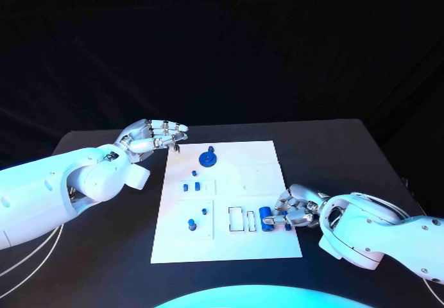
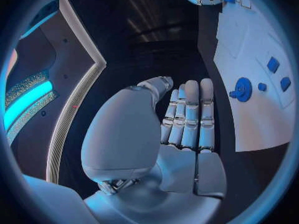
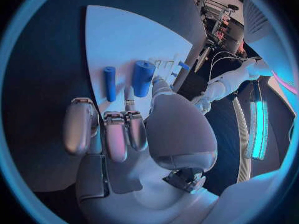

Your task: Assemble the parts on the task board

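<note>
A black table (image 1: 111,256) under a dark backdrop carries the white board (image 1: 245,247) at its middle. The left hand (image 1: 148,138) hovers off the board's far left corner, fingers straight and together, holding nothing. From its wrist a blue gear (image 2: 241,89) shows on the board nearby. The right hand (image 1: 294,210) sits at the board's right edge, fingers curled by a blue cylinder (image 3: 142,77) and a thinner peg (image 3: 109,83). Whether it grips the cylinder I cannot tell.

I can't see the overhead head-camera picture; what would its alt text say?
A white rectangular task board lies on a black table, dotted with small blue parts. The robot's right hand touches a blue cylinder at the board's edge, while its left hand hovers by the far corner.
</note>
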Robot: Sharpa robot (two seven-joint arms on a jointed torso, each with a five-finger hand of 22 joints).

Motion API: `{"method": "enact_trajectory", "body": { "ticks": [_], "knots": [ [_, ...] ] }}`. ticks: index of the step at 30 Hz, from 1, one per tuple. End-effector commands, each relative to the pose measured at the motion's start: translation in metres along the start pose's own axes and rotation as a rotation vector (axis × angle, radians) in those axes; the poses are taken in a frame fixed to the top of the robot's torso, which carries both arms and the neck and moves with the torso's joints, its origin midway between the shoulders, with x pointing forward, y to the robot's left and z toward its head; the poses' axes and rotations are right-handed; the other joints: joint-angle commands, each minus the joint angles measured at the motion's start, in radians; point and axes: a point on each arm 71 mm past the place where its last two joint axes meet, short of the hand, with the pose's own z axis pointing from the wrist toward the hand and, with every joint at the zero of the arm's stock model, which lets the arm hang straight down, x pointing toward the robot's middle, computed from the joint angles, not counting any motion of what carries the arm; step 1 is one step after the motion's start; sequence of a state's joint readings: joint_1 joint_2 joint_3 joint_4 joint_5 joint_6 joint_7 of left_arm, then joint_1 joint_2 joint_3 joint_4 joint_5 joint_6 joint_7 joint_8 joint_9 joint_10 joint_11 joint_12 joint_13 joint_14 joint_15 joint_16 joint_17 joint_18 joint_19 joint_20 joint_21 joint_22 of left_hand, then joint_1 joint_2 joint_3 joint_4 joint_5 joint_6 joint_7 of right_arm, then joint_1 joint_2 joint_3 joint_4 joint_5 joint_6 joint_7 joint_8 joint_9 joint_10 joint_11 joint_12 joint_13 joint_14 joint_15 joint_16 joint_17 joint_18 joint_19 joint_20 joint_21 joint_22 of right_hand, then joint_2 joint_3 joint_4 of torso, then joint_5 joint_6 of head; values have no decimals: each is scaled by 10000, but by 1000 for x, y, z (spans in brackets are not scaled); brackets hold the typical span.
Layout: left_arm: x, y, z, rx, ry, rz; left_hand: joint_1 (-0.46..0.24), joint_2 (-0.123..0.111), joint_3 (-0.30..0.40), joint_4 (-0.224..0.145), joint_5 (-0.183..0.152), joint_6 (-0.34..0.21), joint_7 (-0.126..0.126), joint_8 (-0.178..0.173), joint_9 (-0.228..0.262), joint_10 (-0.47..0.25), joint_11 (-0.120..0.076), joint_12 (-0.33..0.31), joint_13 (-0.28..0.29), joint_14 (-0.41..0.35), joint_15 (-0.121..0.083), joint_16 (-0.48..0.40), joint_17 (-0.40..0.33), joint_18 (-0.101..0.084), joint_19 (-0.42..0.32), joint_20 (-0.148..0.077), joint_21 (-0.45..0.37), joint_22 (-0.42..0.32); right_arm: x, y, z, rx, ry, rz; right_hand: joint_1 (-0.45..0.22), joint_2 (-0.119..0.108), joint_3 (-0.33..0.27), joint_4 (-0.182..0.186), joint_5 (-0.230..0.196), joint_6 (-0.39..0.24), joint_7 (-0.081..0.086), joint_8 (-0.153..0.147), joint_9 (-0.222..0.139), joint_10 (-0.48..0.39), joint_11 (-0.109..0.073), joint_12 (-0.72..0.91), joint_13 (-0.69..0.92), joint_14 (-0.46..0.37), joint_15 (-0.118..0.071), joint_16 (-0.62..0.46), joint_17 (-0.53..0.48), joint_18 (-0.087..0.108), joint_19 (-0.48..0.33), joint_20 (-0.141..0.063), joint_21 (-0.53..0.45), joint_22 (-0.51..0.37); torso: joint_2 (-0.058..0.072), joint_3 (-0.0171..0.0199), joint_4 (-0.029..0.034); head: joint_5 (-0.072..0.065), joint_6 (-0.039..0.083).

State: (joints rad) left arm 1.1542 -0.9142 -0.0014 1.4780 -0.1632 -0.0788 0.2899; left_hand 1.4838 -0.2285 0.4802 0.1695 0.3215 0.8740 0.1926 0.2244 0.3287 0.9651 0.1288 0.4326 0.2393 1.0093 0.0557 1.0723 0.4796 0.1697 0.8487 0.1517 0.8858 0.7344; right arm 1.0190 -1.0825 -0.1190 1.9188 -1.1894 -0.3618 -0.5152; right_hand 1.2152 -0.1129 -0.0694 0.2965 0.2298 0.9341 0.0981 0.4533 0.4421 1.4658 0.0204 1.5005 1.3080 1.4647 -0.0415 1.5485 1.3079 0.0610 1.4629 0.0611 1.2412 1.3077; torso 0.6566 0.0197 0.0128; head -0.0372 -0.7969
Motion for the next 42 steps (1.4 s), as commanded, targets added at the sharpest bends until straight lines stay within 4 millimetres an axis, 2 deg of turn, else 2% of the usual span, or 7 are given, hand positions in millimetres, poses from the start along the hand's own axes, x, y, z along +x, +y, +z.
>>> {"method": "enact_trajectory", "body": {
  "ticks": [1,14,20,23,25,32,42],
  "knots": [
    [2,-1,0,98,96,-67,-63,74,8,-37,19,-28,44,48,-16,-91,4,65,-11,-11,19,-53,-11,134,-9,35,-55,-9,4,-1,2,131,257,-454,-166,-1,-126,-6,-33,9,-62,55,10,545,-52,60,1779,949,-91,55,2053,-65,389,-59,43,1893,-3,0,-10,16,-30],
    [1,-1,-1,49,115,-72,-63,74,8,-37,19,-28,44,48,-16,-91,4,65,-11,-11,19,-53,-11,134,-9,35,-55,-9,21,1,17,167,542,-944,-616,147,-394,-12,-227,265,-177,323,66,540,-145,27,1782,948,-161,59,2063,-69,398,-111,84,1915,3,10,14,24,-75],
    [0,-1,-1,22,108,-69,-70,82,7,-41,26,-29,41,57,-17,-92,0,72,-13,-6,17,-57,-7,136,-4,36,-70,-17,20,1,18,176,128,-622,199,417,-119,-61,624,405,-293,482,138,602,-255,72,1881,963,-258,80,2140,-98,439,-199,255,1955,-6,0,-4,38,-95],
    [1,-1,-1,10,119,-73,-66,83,9,-45,27,-29,40,57,-17,-92,-1,73,-13,-6,16,-57,-7,137,-4,36,-71,-17,20,2,18,221,-1,-243,662,468,79,-72,1497,449,-343,456,119,639,-304,106,1942,968,-303,87,2162,-111,458,-242,335,1973,-6,3,-11,46,-97],
    [1,-1,-1,3,128,-75,-63,83,10,-47,28,-29,40,58,-18,-92,-2,73,-13,-5,15,-58,-7,137,-3,36,-71,-17,20,2,17,238,-102,2,855,483,219,-77,1528,465,-364,432,103,644,-323,108,1953,970,-318,90,2174,-113,459,-256,342,1974,-8,4,-9,45,-92],
    [1,0,-1,-15,133,-77,-63,83,10,-47,28,-29,40,58,-18,-92,-2,73,-13,-5,15,-58,-7,137,-3,36,-71,-17,12,5,12,207,-455,956,1362,311,834,-68,2287,617,-437,395,69,689,-392,153,2034,973,-377,93,2188,-126,474,-312,421,1991,-19,-12,-5,45,-42],
    [2,0,1,-24,175,-89,-47,84,16,-63,31,-29,38,60,-18,-92,-4,75,-14,-6,12,-61,-7,139,0,34,-72,-18,-9,33,2,-563,-530,1453,1293,257,1020,-42,2446,648,-435,384,67,688,-395,144,2034,970,-385,88,2176,-123,469,-324,402,1986,-13,-1,15,62,-22]
  ]
}}
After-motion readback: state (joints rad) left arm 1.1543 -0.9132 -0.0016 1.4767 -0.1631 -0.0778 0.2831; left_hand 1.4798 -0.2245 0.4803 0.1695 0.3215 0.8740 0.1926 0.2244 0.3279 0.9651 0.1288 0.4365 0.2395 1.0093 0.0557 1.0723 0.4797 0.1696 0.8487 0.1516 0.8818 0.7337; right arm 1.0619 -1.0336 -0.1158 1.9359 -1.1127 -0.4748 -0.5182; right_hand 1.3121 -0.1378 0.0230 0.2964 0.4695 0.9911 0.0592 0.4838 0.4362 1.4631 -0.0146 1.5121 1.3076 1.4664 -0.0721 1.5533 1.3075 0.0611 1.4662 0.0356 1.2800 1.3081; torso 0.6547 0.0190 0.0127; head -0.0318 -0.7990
